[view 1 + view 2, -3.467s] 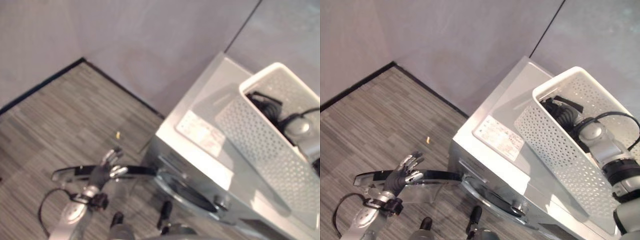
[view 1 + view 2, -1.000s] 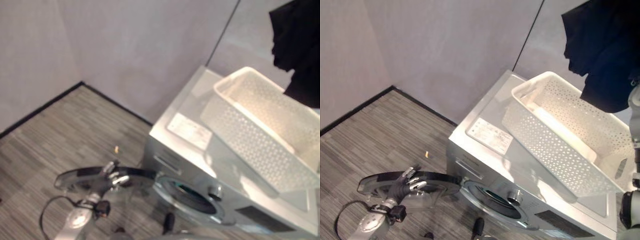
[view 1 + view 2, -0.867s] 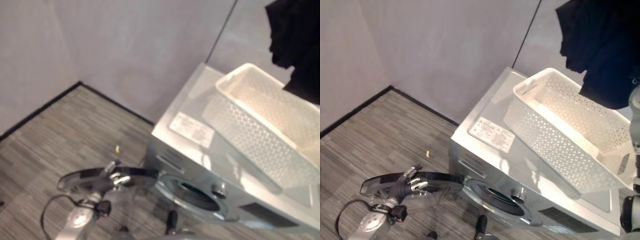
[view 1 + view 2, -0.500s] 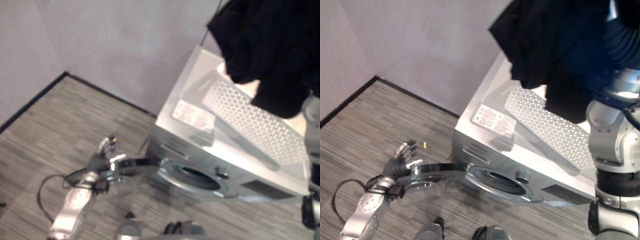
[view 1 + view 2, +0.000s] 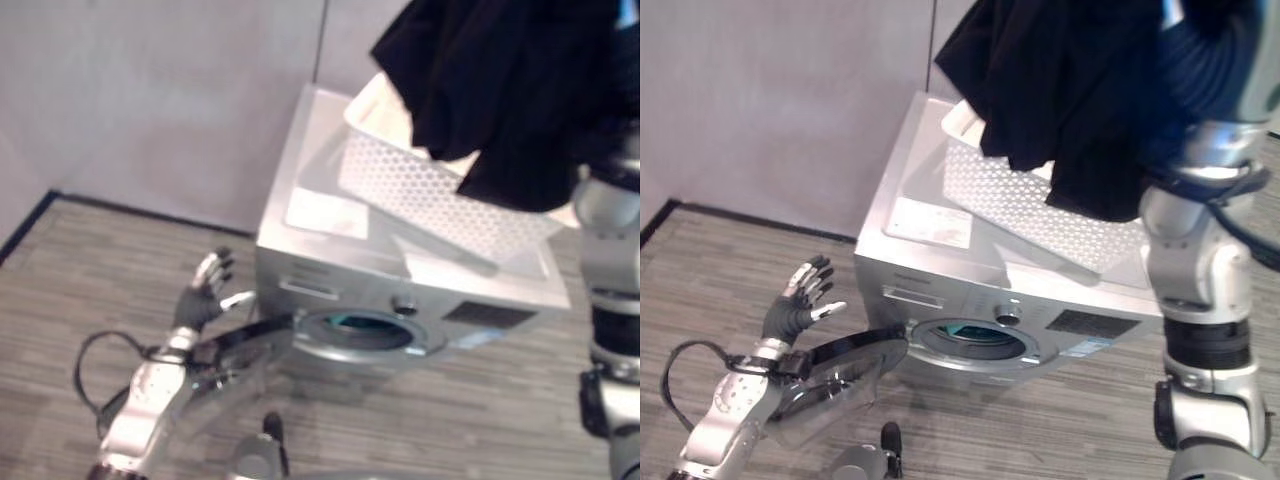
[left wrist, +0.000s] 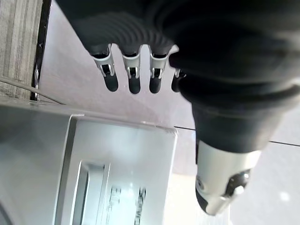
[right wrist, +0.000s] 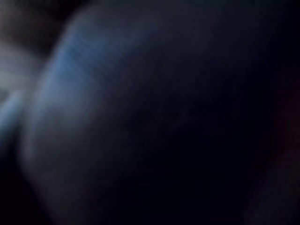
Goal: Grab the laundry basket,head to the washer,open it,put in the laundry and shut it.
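Observation:
The silver washer [image 5: 940, 270] stands against the wall with its round door [image 5: 845, 372] swung open to the left and its drum opening [image 5: 965, 340] uncovered. The white perforated laundry basket [image 5: 1040, 215] sits on the washer's top. A black garment [image 5: 1070, 90] hangs in the air over the basket from my raised right arm, beside the wrist's ribbed cover [image 5: 1212, 62]. Dark cloth [image 7: 150, 112] covers the right wrist view. My left hand [image 5: 800, 298] is open with fingers spread, just above the door's outer edge and apart from it.
A grey wall with a black skirting strip [image 5: 740, 215] runs behind the washer. Striped wood-look floor [image 5: 720, 280] lies to the left and in front of the machine. A white label [image 5: 930, 222] lies on the washer's top.
The whole view has shifted. The black garment, out of the basket, has been carried left and now hangs over it. My left hand has come off the door's rim and risen, fingers spread.

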{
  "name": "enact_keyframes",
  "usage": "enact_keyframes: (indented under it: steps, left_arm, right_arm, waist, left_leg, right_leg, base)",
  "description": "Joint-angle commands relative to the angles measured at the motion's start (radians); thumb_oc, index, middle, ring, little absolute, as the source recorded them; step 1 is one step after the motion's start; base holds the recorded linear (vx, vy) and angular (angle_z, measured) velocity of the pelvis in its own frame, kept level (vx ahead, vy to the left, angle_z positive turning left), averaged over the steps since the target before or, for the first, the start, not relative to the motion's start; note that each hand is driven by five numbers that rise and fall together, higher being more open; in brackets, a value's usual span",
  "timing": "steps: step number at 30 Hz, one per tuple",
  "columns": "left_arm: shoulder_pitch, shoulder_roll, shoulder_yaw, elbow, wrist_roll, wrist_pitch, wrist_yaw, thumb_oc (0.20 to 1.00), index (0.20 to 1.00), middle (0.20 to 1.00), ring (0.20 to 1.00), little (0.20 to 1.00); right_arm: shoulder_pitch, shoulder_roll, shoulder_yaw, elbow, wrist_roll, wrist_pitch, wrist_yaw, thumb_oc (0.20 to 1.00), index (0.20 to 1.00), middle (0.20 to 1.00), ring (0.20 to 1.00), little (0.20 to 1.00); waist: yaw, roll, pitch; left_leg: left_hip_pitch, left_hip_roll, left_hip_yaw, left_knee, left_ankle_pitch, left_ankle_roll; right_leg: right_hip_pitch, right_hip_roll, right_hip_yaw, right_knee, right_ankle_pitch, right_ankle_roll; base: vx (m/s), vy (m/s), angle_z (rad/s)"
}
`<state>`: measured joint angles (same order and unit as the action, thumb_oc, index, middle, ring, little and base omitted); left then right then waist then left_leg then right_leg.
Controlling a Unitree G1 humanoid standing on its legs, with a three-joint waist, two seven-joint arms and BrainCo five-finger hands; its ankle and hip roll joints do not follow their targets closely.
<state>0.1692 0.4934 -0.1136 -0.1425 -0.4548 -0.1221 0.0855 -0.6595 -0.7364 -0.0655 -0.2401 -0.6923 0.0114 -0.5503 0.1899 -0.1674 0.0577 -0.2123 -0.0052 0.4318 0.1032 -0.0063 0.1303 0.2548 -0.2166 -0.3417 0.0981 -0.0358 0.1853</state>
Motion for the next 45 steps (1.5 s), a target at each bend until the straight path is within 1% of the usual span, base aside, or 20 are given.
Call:
enact_keyframes:
  steps: [1,4,5,6,10,11,12,15,17,19,22,27,32,33,36,37,41,43,44,45]
  left_arm:
    - [-0.012,0.003,0.000,-0.048,-0.010,-0.074,0.009,1.000,1.000,1.000,1.000,1.000]
    - [-0.024,-0.012,-0.015,-0.047,0.000,-0.072,0.012,1.000,1.000,1.000,1.000,1.000]
    - [-0.023,-0.013,-0.013,-0.046,0.001,-0.073,0.012,1.000,1.000,1.000,1.000,1.000]
    - [-0.027,-0.018,-0.016,-0.054,0.006,-0.074,0.013,1.000,1.000,1.000,1.000,1.000]
    - [-0.041,-0.014,-0.023,-0.080,0.068,-0.080,0.019,1.000,1.000,1.000,1.000,1.000]
    - [-0.040,-0.013,-0.024,-0.081,0.070,-0.080,0.020,1.000,1.000,1.000,1.000,1.000]
    - [-0.059,-0.001,-0.020,-0.125,0.114,-0.094,0.026,1.000,1.000,1.000,1.000,1.000]
    - [-0.075,0.017,-0.006,-0.220,0.146,-0.115,0.017,1.000,1.000,1.000,1.000,1.000]
    - [-0.085,0.015,-0.006,-0.252,0.138,-0.117,0.013,1.000,1.000,1.000,1.000,1.000]
    - [-0.086,0.008,-0.006,-0.270,0.126,-0.118,0.019,1.000,1.000,1.000,1.000,1.000]
    - [-0.076,-0.010,-0.031,-0.267,0.108,-0.105,0.012,1.000,1.000,1.000,1.000,1.000]
    - [-0.048,-0.003,-0.049,-0.267,0.104,-0.090,-0.014,1.000,1.000,1.000,1.000,1.000]
    - [-0.044,-0.003,-0.066,-0.273,0.093,-0.082,-0.010,1.000,1.000,1.000,1.000,1.000]
    - [-0.046,-0.004,-0.071,-0.270,0.093,-0.080,-0.006,1.000,1.000,1.000,1.000,1.000]
    - [-0.038,-0.004,-0.072,-0.269,0.101,-0.080,0.001,1.000,1.000,1.000,1.000,1.000]
    - [-0.026,-0.001,-0.065,-0.272,0.109,-0.081,0.009,1.000,1.000,1.000,1.000,1.000]
    - [0.009,-0.001,-0.045,-0.263,0.116,-0.082,0.030,1.000,1.000,1.000,1.000,1.000]
    - [0.024,-0.001,-0.031,-0.248,0.122,-0.081,0.041,1.000,1.000,1.000,1.000,1.000]
    - [0.027,-0.001,-0.030,-0.248,0.122,-0.082,0.041,1.000,1.000,1.000,1.000,1.000]
    - [0.046,0.002,-0.013,-0.234,0.136,-0.082,0.047,1.000,1.000,1.000,1.000,1.000]
  right_arm:
    - [-0.076,0.011,-0.072,-0.035,0.016,0.001,-0.033,0.200,0.200,0.200,0.200,0.200]
    - [-0.065,0.063,-0.046,-0.059,0.078,-0.039,-0.014,0.200,0.200,0.200,0.200,0.200]
    - [-0.065,0.064,-0.045,-0.060,0.080,-0.040,-0.012,0.200,0.200,0.200,0.200,0.200]
    - [-0.044,0.111,-0.030,-0.086,0.140,-0.082,0.016,0.200,0.200,0.200,0.200,0.200]
    - [0.041,0.178,-0.013,-0.156,0.192,-0.141,0.056,0.200,0.200,0.200,0.200,0.200]
    - [0.045,0.179,-0.016,-0.160,0.192,-0.141,0.059,0.200,0.200,0.200,0.200,0.200]
    - [0.078,0.196,-0.021,-0.203,0.202,-0.167,0.066,0.200,0.200,0.200,0.200,0.200]
    - [0.108,0.208,-0.010,-0.251,0.219,-0.195,0.096,0.200,0.200,0.200,0.200,0.200]
    - [0.121,0.216,-0.008,-0.255,0.232,-0.199,0.102,0.200,0.200,0.200,0.200,0.200]
    - [0.127,0.228,0.009,-0.255,0.248,-0.198,0.114,0.200,0.200,0.200,0.200,0.200]
    - [0.180,0.251,0.041,-0.266,0.288,-0.213,0.155,0.200,0.200,0.200,0.200,0.200]
    - [0.262,0.259,0.061,-0.309,0.304,-0.224,0.207,0.200,0.200,0.200,0.200,0.200]
    - [0.347,0.280,0.136,-0.319,0.346,-0.234,0.259,0.200,0.200,0.200,0.200,0.200]
    - [0.392,0.291,0.170,-0.319,0.375,-0.238,0.283,0.200,0.200,0.200,0.200,0.200]
    - [0.447,0.293,0.192,-0.326,0.399,-0.240,0.309,0.200,0.200,0.200,0.200,0.200]
    - [0.513,0.302,0.211,-0.328,0.440,-0.245,0.329,0.200,0.200,0.200,0.200,0.200]
    - [0.629,0.332,0.263,-0.308,0.565,-0.251,0.377,0.200,0.200,0.200,0.200,0.200]
    - [0.682,0.339,0.294,-0.290,0.630,-0.251,0.406,0.200,0.200,0.200,0.200,0.200]
    - [0.684,0.338,0.295,-0.291,0.632,-0.251,0.407,0.200,0.200,0.200,0.200,0.200]
    - [0.739,0.330,0.313,-0.279,0.666,-0.250,0.433,0.200,0.200,0.200,0.200,0.200]
  waist:
    - [0.044,-0.013,-0.036]
    - [0.038,0.004,-0.027]
    - [0.036,0.006,-0.027]
    - [0.033,0.018,-0.019]
    - [0.029,0.036,0.016]
    - [0.027,0.037,0.015]
    - [0.019,0.052,0.047]
    - [0.009,0.077,0.054]
    - [0.010,0.087,0.055]
    - [0.012,0.097,0.058]
    - [0.010,0.109,0.055]
    - [0.005,0.109,0.047]
    - [-0.011,0.110,0.046]
    - [-0.017,0.111,0.049]
    - [-0.026,0.113,0.049]
    - [-0.035,0.115,0.051]
    - [-0.052,0.119,0.057]
    - [-0.058,0.120,0.062]
    - [-0.059,0.120,0.060]
    - [-0.062,0.120,0.066]
  left_leg:
    - [0.027,0.015,-0.113,-0.049,-0.008,-0.057]
    - [0.008,0.046,-0.115,-0.035,0.013,-0.078]
    - [0.007,0.049,-0.117,-0.033,0.014,-0.081]
    - [-0.013,0.077,-0.116,-0.028,0.044,-0.097]
    - [-0.044,0.124,-0.148,-0.037,0.127,-0.134]
    - [-0.046,0.126,-0.153,-0.038,0.131,-0.136]
    - [-0.058,0.143,-0.182,-0.051,0.168,-0.150]
    - [-0.068,0.155,-0.202,-0.074,0.204,-0.162]
    - [-0.078,0.164,-0.197,-0.074,0.225,-0.169]
    - [-0.085,0.172,-0.200,-0.067,0.232,-0.182]
    - [-0.077,0.177,-0.208,-0.067,0.238,-0.181]
    - [-0.075,0.171,-0.208,-0.061,0.242,-0.178]
    - [-0.065,0.162,-0.202,-0.071,0.252,-0.177]
    - [-0.060,0.161,-0.201,-0.074,0.252,-0.176]
    - [-0.055,0.163,-0.201,-0.077,0.254,-0.176]
    - [-0.050,0.165,-0.199,-0.079,0.255,-0.176]
    - [-0.039,0.172,-0.192,-0.087,0.261,-0.179]
    - [-0.034,0.175,-0.190,-0.092,0.263,-0.180]
    - [-0.033,0.175,-0.190,-0.092,0.264,-0.180]
    - [-0.031,0.179,-0.188,-0.095,0.266,-0.181]
  right_leg:
    - [-0.075,0.044,0.097,0.065,-0.043,-0.027]
    - [-0.040,0.074,0.088,-0.009,-0.092,-0.051]
    - [-0.037,0.078,0.087,-0.013,-0.090,-0.054]
    - [-0.026,0.099,0.085,-0.047,-0.124,-0.071]
    - [-0.022,0.163,0.095,-0.074,-0.184,-0.117]
    - [-0.023,0.167,0.092,-0.072,-0.185,-0.120]
    - [-0.036,0.201,0.097,-0.071,-0.200,-0.143]
    - [-0.020,0.230,0.068,-0.106,-0.198,-0.154]
    - [-0.016,0.241,0.050,-0.115,-0.194,-0.158]
    - [-0.007,0.244,0.034,-0.115,-0.200,-0.163]
    - [0.000,0.250,0.027,-0.100,-0.215,-0.173]
    - [0.009,0.250,0.011,-0.091,-0.228,-0.180]
    - [0.007,0.248,0.006,-0.077,-0.237,-0.186]
    - [0.006,0.249,0.007,-0.074,-0.237,-0.188]
    - [0.007,0.249,0.006,-0.072,-0.240,-0.191]
    - [0.006,0.251,0.007,-0.068,-0.242,-0.193]
    - [0.003,0.254,0.008,-0.065,-0.243,-0.195]
    - [0.001,0.255,0.010,-0.066,-0.242,-0.195]
    - [0.001,0.255,0.010,-0.066,-0.242,-0.195]
    - [-0.002,0.256,0.009,-0.065,-0.243,-0.195]
  base:
    - [-0.13,-0.241,-0.16]
    - [-0.15,-0.190,-0.01]
    - [-0.21,-0.198,-0.10]
    - [-0.20,-0.186,-0.25]
    - [-0.22,-0.196,0.01]
    - [-0.24,-0.175,0.30]
    - [-0.23,-0.168,0.34]
    - [-0.21,-0.137,0.64]
    - [-0.14,-0.062,0.36]
    - [-0.07,-0.032,0.20]
    - [-0.01,-0.007,0.07]
    - [0.03,0.004,0.00]
    - [0.00,-0.005,0.08]
    - [-0.01,-0.010,0.12]
    - [0.00,-0.003,0.07]
    - [0.00,0.000,0.00]
    - [-0.01,-0.005,-0.11]
    - [-0.01,-0.011,-0.17]
    - [-0.02,-0.015,-0.11]
    - [-0.02,-0.014,-0.10]
